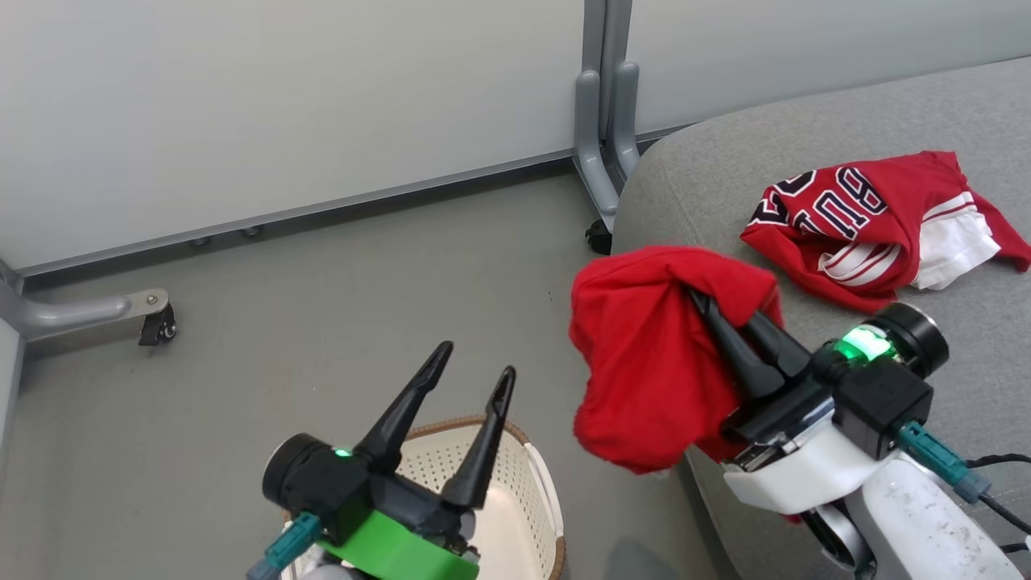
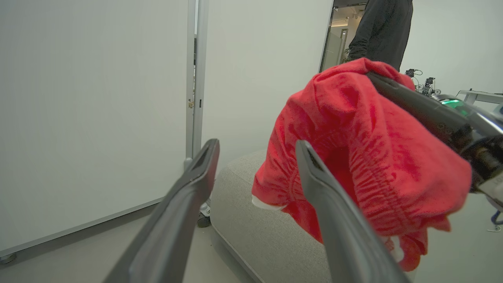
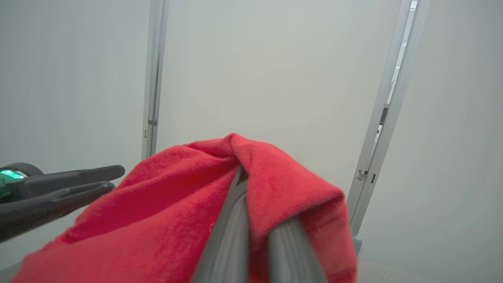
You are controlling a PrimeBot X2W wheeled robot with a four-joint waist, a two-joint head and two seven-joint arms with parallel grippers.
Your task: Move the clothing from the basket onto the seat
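Note:
A red jersey hangs in the air over the seat's left edge, with my right gripper shut on its top fold. In the right wrist view the shut fingers disappear into the red cloth. A second red jersey with white-outlined dark lettering lies crumpled on the light-grey seat. My left gripper stands open and holds nothing, above the cream basket at the bottom. In the left wrist view its right finger stands in front of the hanging jersey.
Grey floor lies between the basket and a white partition wall. The partition's grey feet and castors stand on the floor, one beside the seat's corner. A person in dark clothing stands in a doorway behind the seat.

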